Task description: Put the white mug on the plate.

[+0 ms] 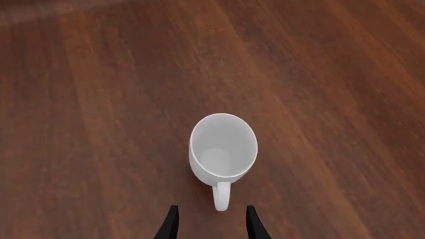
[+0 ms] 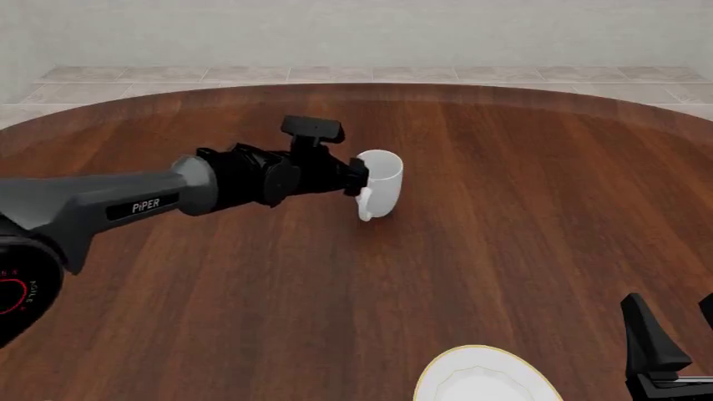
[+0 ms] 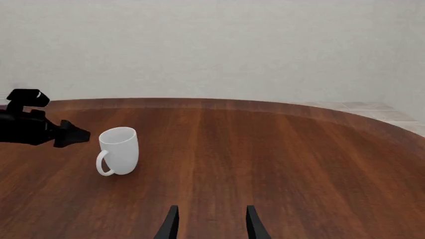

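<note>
Spreading wide under everything is the wooden table (image 2: 468, 251), its curved far edge running in front of a pale tiled floor strip (image 2: 368, 73) and a plain wall (image 3: 212, 45). Taking the white mug (image 2: 381, 182) as my landmark: it stands upright on bare wood toward the table's far half, well short of that far edge, its mouth open upward and its small loop handle turned toward my side of the table.

My left arm (image 2: 123, 205) reaches in from the mug's left, and my left gripper (image 1: 211, 224) hangs above and just left of the mug. In my left wrist view the two fingertips (image 1: 171, 224) are spread apart, with the handle lying just ahead of the gap between them; they pinch nothing. From the front I cannot tell whether any part of the gripper touches the mug's wall.

The plate (image 2: 486, 378) lies well apart from the mug, near my edge of the table and somewhat to the mug's right, cut off by the lower frame. Bare wood runs unbroken between mug and plate.

My right gripper (image 3: 211, 224) sits low near the plate's right side, far from the mug, its fingers parted and holding nothing.
</note>
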`<action>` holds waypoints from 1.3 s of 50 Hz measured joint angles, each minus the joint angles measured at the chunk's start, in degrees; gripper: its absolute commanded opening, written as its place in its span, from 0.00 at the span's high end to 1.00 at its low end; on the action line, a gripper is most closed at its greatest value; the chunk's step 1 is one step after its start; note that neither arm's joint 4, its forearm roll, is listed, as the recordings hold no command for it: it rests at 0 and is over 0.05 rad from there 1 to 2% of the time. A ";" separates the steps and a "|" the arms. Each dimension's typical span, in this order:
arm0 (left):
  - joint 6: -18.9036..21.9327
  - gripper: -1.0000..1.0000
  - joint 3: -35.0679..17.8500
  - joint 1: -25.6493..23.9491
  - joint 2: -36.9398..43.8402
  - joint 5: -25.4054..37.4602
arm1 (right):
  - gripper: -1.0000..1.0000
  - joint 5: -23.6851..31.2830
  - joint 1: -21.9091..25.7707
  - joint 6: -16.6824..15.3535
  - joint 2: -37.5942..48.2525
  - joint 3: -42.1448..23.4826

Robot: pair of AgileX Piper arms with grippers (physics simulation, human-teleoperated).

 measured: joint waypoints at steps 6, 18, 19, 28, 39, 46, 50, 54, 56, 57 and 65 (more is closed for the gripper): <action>-0.07 0.00 -0.67 0.08 1.07 -0.12 | 0.00 0.00 0.00 0.00 0.00 0.00; -0.79 0.00 -2.00 -0.12 2.98 0.02 | 0.00 0.00 0.00 0.00 0.00 0.00; -0.85 0.00 -2.08 -0.14 3.15 0.01 | 0.00 0.00 0.00 0.00 0.00 0.00; -1.44 0.00 -2.79 -0.39 4.56 -0.03 | 0.00 0.00 0.00 0.00 0.00 0.00; -2.43 0.00 -3.78 -0.85 6.34 0.16 | 0.00 0.00 0.00 0.00 0.00 0.00; -3.00 0.00 -4.50 -1.01 7.41 0.38 | 0.00 0.00 0.00 0.00 0.00 0.00; -3.24 0.00 -4.73 -1.15 7.86 0.41 | 0.00 0.00 0.00 0.00 0.00 0.00; -3.53 0.00 -5.04 -1.33 8.28 0.53 | 0.00 0.00 0.00 0.00 0.00 0.00; -3.69 0.00 -5.22 -1.38 8.49 0.60 | 0.00 0.00 0.00 0.00 0.00 0.00; -3.75 0.00 -5.31 -1.40 8.60 0.62 | 0.00 0.00 0.00 0.00 0.00 0.00; -4.23 0.00 -5.79 -1.62 9.41 0.69 | 0.00 0.00 0.00 0.00 0.00 0.00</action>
